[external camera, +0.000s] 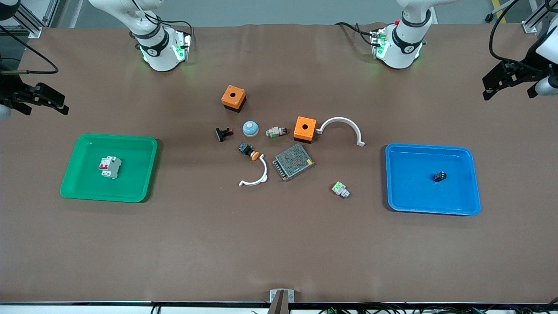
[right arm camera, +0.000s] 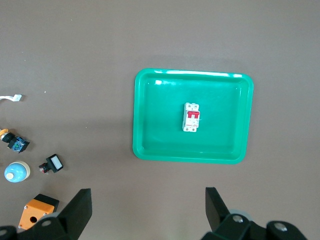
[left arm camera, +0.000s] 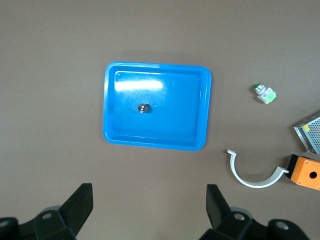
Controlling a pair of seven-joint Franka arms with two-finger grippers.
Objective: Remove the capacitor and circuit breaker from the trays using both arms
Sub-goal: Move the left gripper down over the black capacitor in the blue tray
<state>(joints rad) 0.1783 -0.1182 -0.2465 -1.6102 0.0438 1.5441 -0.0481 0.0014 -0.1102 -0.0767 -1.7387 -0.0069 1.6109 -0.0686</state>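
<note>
Blue tray holds capacitor nearest left gripper; circuit breaker nearest right gripper; both spread wide, empty.

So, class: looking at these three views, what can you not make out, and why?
- Capacitor in the blue tray: too small for markings in any view.
- Circuit breaker in the green tray: label text too small.
- Left gripper and right gripper: arms cut off by front view's edges.
</note>
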